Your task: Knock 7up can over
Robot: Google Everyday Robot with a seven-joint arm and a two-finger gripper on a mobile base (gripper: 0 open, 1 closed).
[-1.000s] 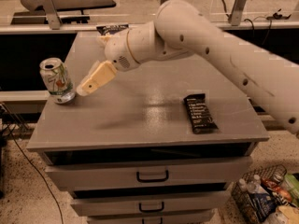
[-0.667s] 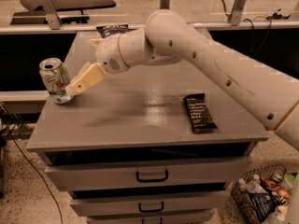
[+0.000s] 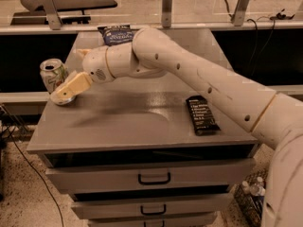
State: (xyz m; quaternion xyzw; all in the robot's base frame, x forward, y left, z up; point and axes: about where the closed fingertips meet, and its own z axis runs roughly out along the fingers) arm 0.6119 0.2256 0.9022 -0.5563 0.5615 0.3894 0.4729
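My end effector (image 3: 65, 92), open, was in front of the lower side of the leaning 7up can (image 3: 51, 73) at the worktop (image 3: 123, 124) edge.

The gripper (image 3: 66, 92) sat at the left edge of the cabinet top (image 3: 128, 126), in front of the low near side of the 7up can (image 3: 52, 74). The arm (image 3: 199, 74) crossed above the middle from right to left, the dark blue snack bag (image 3: 115, 34) occupied the far edge, and the black bar wrapper (image 3: 201, 115) lay near right. Bare surface stretched across the near left and centre, between gripper and wrapper.
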